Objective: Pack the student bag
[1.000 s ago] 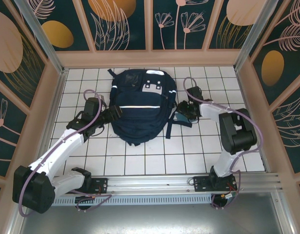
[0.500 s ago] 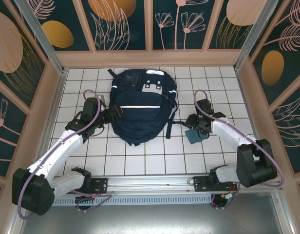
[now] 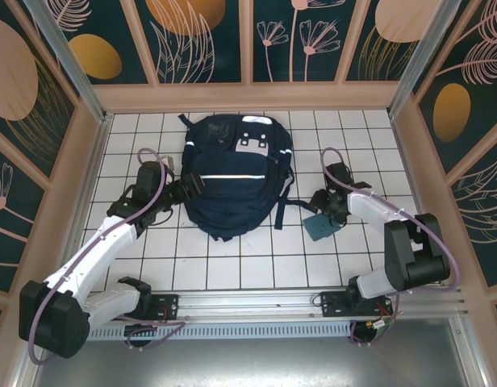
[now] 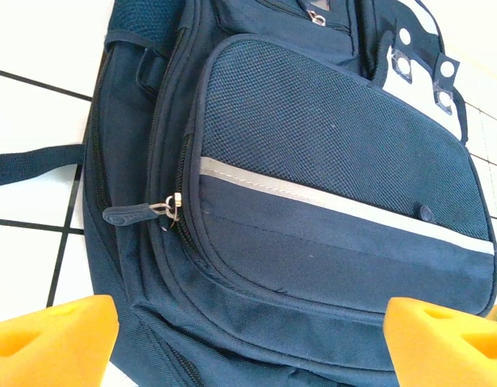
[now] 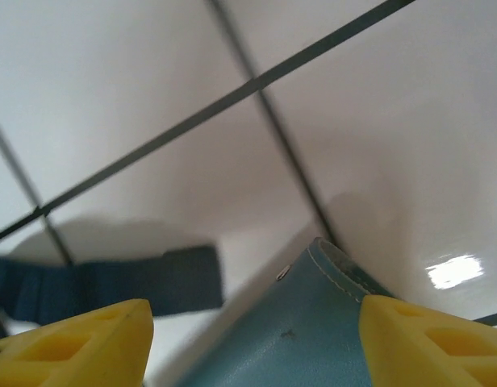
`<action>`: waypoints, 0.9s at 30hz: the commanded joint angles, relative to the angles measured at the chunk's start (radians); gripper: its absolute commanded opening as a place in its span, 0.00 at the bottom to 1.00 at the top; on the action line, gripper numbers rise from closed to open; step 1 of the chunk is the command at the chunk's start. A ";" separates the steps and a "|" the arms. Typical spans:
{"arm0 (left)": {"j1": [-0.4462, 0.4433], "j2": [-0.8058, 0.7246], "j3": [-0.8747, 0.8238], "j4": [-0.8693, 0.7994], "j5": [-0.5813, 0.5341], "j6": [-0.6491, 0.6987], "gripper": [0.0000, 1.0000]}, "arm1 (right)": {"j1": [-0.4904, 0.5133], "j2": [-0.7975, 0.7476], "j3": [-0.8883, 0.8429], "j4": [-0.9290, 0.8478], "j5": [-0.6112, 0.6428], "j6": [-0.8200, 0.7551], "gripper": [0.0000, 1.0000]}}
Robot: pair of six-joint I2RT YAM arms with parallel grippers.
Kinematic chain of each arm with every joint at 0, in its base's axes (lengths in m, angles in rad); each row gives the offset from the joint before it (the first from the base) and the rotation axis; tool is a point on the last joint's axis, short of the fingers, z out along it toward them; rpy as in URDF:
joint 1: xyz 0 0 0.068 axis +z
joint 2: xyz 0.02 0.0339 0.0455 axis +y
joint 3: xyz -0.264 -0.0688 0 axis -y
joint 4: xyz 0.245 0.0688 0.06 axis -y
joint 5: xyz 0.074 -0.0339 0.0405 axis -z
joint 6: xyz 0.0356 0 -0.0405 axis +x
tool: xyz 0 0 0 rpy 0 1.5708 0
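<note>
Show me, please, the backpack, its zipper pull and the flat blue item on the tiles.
backpack (image 3: 232, 197), top view, on the front pocket below the white stripe.
zipper pull (image 4: 139, 214), left wrist view, on the dark tab.
flat blue item (image 3: 320, 227), top view, on its middle.

White tiled floor (image 3: 232, 266) — teal floral walls (image 3: 200, 48), wooden frames (image 3: 245, 40)

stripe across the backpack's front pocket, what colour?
Silver-grey stripe on the navy student bag; clearest in the left wrist view.
</note>
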 commanded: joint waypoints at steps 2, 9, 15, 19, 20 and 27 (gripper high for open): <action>-0.001 -0.008 -0.001 0.038 0.027 0.012 0.87 | 0.072 -0.008 -0.032 0.070 -0.186 -0.047 0.66; -0.002 -0.014 -0.007 0.052 0.059 0.005 0.88 | 0.215 0.059 0.029 0.120 -0.278 -0.077 0.58; -0.006 -0.024 -0.025 0.068 0.085 -0.016 0.88 | 0.223 -0.110 0.076 -0.098 0.025 0.020 0.63; -0.023 -0.022 -0.032 0.093 0.102 -0.038 0.89 | 0.220 -0.192 0.032 -0.230 0.109 0.072 0.68; -0.031 -0.020 -0.033 0.100 0.105 -0.048 0.89 | 0.217 -0.199 0.011 -0.248 0.104 0.091 0.69; -0.165 0.014 0.007 0.163 0.123 -0.132 0.87 | 0.214 -0.194 -0.116 -0.175 -0.031 0.106 0.64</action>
